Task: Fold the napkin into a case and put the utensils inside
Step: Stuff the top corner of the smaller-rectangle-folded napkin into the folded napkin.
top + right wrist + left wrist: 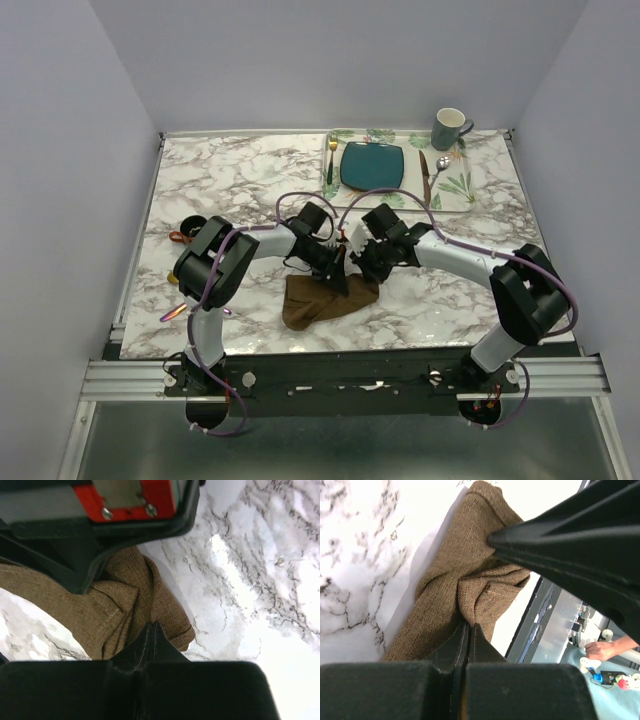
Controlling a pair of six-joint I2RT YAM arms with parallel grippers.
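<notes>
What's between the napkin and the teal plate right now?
Top view: the left gripper and right gripper, both shut on the napkin, then bare marble table up to the placemat.

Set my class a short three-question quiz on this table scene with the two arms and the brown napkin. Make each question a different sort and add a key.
1. True or false: the napkin lies fully spread and flat on the table.
2. Where is the teal plate? A) on the leaf-printed placemat; B) under the napkin; C) at the table's near edge.
3. Fill in: the left gripper and the right gripper are both shut on the ____.
Key: 1 false, it is bunched up; 2 A; 3 napkin.
</notes>
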